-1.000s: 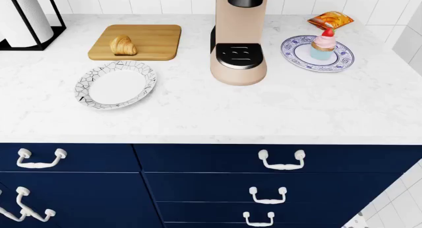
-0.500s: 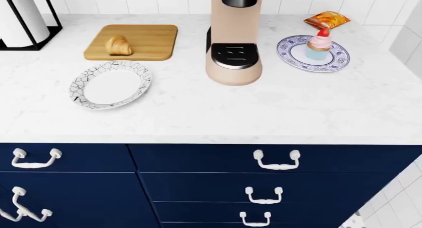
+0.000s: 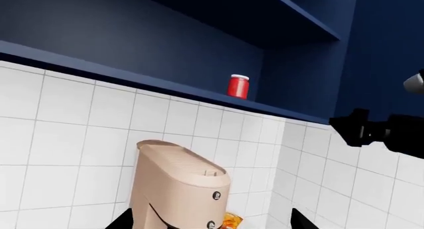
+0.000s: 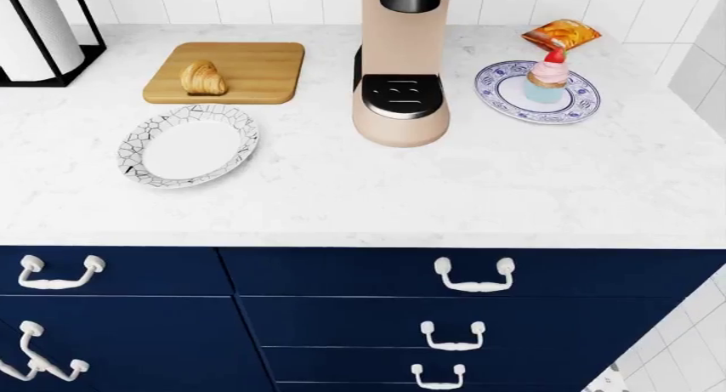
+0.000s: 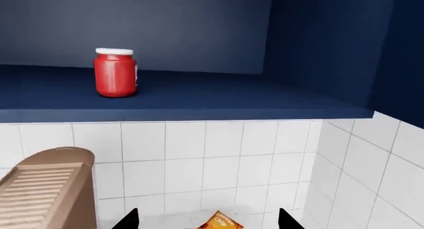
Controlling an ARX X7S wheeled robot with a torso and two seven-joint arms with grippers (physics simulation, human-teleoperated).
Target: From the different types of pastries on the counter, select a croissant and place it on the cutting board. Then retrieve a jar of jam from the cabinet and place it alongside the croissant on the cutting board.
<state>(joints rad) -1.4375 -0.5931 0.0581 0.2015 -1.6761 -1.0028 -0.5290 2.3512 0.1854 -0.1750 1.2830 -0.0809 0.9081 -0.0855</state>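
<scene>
Nearest to us in the head view run the navy drawer fronts (image 4: 340,320) with their white handles, and above them the white marble counter (image 4: 477,196). On it, toward the left, lies a white plate with a black crackle pattern (image 4: 189,145), and just behind that sits the cutting board (image 4: 255,69) with the croissant (image 4: 203,78) resting on its left half. At the middle stands a tall beige coffee machine (image 4: 399,69). Off to the right we find a blue-patterned plate (image 4: 499,86) carrying the pink cupcake (image 4: 548,76), and behind it, against the tiles, the orange bag of chips. A paper towel holder (image 4: 40,31) stands in the far left corner.

Up higher, our right wrist camera looks into the open navy cabinet (image 5: 198,97), where the jam jar (image 5: 115,72) stands upright on the shelf, well apart from our fingers. The left wrist view catches the same jar (image 3: 238,86) near the shelf's edge, above the coffee machine.

Of each gripper we see only two dark fingertips (image 5: 289,221) at the frame's edge, set wide apart on the right gripper (image 5: 208,223) and on the left gripper (image 3: 212,224), holding nothing.
</scene>
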